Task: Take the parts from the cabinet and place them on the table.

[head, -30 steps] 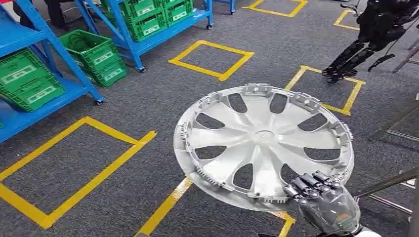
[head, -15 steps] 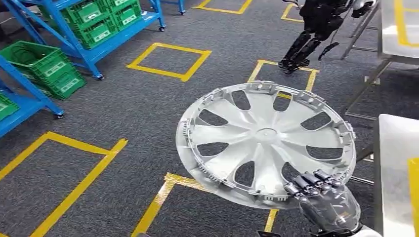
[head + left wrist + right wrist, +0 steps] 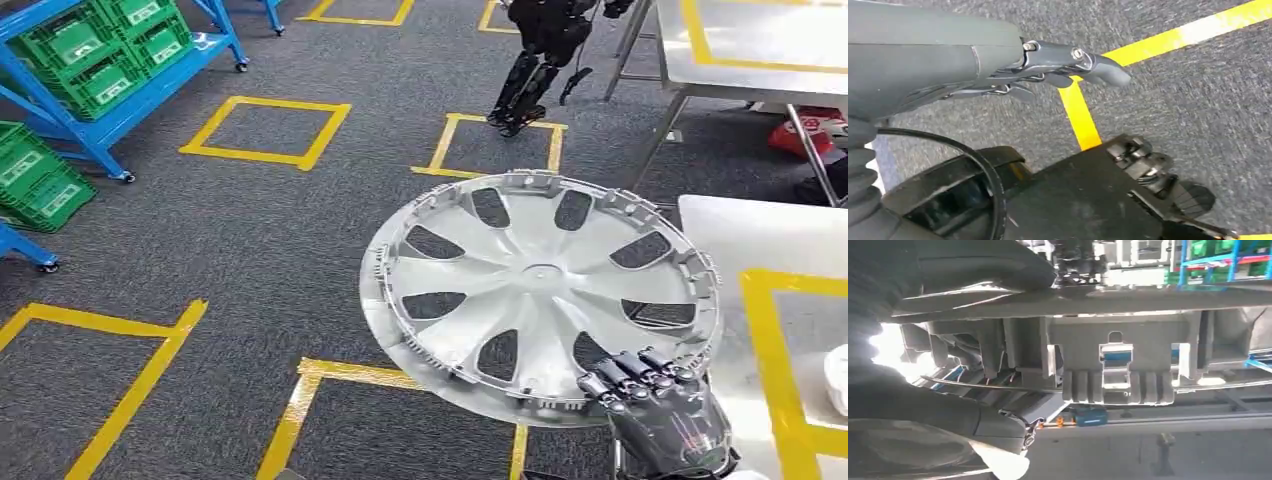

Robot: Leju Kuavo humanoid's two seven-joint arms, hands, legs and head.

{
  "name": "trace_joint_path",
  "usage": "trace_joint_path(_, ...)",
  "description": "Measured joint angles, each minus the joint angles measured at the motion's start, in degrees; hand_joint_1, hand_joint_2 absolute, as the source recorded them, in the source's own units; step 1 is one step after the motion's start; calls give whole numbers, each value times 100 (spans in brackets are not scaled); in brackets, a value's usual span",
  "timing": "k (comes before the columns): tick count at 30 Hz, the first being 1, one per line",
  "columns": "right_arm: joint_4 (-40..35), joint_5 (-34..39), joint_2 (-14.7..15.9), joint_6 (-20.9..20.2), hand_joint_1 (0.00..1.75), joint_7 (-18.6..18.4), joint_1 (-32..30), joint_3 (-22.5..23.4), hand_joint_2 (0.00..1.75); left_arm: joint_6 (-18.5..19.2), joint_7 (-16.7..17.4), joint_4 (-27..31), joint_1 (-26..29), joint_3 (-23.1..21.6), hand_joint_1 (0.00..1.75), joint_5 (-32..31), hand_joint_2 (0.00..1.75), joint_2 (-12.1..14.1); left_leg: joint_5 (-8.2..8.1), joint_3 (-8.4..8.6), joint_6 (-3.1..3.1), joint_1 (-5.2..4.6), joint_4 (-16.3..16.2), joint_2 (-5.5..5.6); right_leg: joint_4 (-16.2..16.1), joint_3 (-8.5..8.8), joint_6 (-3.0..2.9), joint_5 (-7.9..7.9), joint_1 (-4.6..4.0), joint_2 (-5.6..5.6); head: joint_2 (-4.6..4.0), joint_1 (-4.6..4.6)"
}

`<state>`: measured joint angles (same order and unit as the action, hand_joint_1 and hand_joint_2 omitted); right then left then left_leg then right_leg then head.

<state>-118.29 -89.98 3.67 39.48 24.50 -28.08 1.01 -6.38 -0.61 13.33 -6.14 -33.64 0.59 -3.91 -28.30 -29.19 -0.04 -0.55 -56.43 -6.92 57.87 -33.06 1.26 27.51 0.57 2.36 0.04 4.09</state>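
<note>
A large silver wheel cover (image 3: 540,290) with several spoke openings is held up in front of me, inner side facing me. My right hand (image 3: 660,415) grips its lower right rim, fingers curled over the edge. The right wrist view looks along that rim (image 3: 1118,365) with its clips, close up. My left hand (image 3: 998,65) hangs at my side over the carpet, its fingers extended and holding nothing. A white table (image 3: 730,240) with a yellow tape outline lies to the right, just beyond the cover's edge.
Blue racks (image 3: 120,110) with green crates (image 3: 60,45) stand at the left. Yellow tape squares (image 3: 265,130) mark the grey carpet. Another dark robot (image 3: 545,50) stands at the far centre beside a second table (image 3: 760,50). A white object (image 3: 836,378) sits at the right edge.
The whole view has swung to the right: the blue racks slid off to the left and the white table came in on the right. The wheel cover stays in my right hand.
</note>
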Motion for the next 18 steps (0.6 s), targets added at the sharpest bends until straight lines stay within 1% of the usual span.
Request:
trace_joint_path(1,0,0,-2,2,175,2,0,4,175,0,0,0,-10,2,0,-7,175,-2,-69,-17,-41,15,-11,3,-32,13,-60,-34,29,-63,0,5)
trace_joint_path(2,-4,0,-6,2,175,9,-6,13,175,0,0,0,-17,2,0,-7,175,0,-215,-33,-94,35,-115,302,-37,2,-93,-53,42,-113,0,-24)
trace_joint_path(3,-4,0,-17,2,175,24,8,13,175,5,-2,0,-16,2,0,-11,175,0,-412,-147,-104,40,-419,520,-37,-8,-123,-62,43,-161,-2,-33)
trace_joint_path(4,-4,0,-39,2,175,28,15,13,175,5,-2,0,-3,2,0,-22,175,0,-662,-350,-105,40,-916,618,-36,-14,-144,-67,38,-230,0,-35)
trace_joint_path(5,-4,0,-53,2,175,39,12,13,175,7,-2,0,11,2,0,-31,175,0,-884,-583,-103,38,-1453,646,-36,-19,-150,-70,29,-303,0,-35)
trace_joint_path(6,-4,0,-61,2,175,55,13,17,175,7,-2,0,22,2,0,-48,175,0,-1000,-763,-96,39,-1838,652,-34,-27,-157,-75,20,-379,0,-35)
trace_joint_path(7,-4,0,-63,2,175,74,12,28,175,9,-2,0,23,2,0,-61,175,2,-975,-827,-82,39,-1955,653,-34,-27,-163,-80,13,-457,0,-33)
trace_joint_path(8,-4,-2,-72,2,175,85,9,39,175,11,0,0,20,2,0,-63,175,4,-801,-767,-60,38,-1797,659,-32,-24,-164,-83,9,-541,0,-35)
trace_joint_path(9,-4,-2,-83,2,175,90,8,48,175,11,0,0,17,2,0,-68,175,7,-525,-594,-31,37,-1390,688,-27,-20,-159,-87,8,-630,0,-33)
trace_joint_path(10,-4,-2,-94,2,175,105,7,50,175,11,0,0,17,2,0,-74,175,7,-220,-342,7,37,-828,773,-24,-7,-153,-91,7,-716,0,-35)
trace_joint_path(11,-4,-2,-100,2,175,116,8,50,175,13,0,0,19,2,0,-77,175,9,26,-121,52,38,-314,1042,-24,-5,-147,-95,13,-782,-2,-37)
trace_joint_path(12,-2,-2,-107,2,175,120,15,55,175,13,0,-4,22,2,0,-76,175,37,-8,-67,106,58,-162,1346,-4,-39,-114,-108,1,-846,-2,-24)
trace_joint_path(13,-4,-2,-107,2,175,127,29,59,175,13,0,-4,16,2,0,-79,175,33,-13,-39,101,56,-77,1284,5,-86,-83,-128,30,-920,0,-39)
trace_joint_path(14,-4,0,-109,2,175,125,26,66,175,13,11,-4,2,2,0,-83,175,28,-46,-48,107,36,-70,1231,4,-135,-42,-152,52,-986,-2,-70)
trace_joint_path(15,-4,0,-122,2,175,129,12,77,175,13,11,-4,5,2,0,-85,175,28,-43,-54,108,28,-70,1168,-22,-149,4,-183,68,-1052,-2,-61)
trace_joint_path(16,-7,0,-129,2,175,129,2,87,175,15,11,-4,3,2,0,-85,175,26,-4,-31,125,38,6,1089,-49,-169,52,-213,51,-1137,-2,-68)
trace_joint_path(17,-2,0,-129,2,175,136,-17,96,175,13,11,-4,-3,2,0,-87,175,28,53,5,125,84,94,948,36,-241,43,-149,50,-963,-2,-57)
trace_joint_path(18,-7,0,-129,2,175,138,-6,103,175,11,9,-4,-6,4,0,-92,175,28,67,6,153,78,127,899,261,-366,50,31,9,-613,-4,-41)
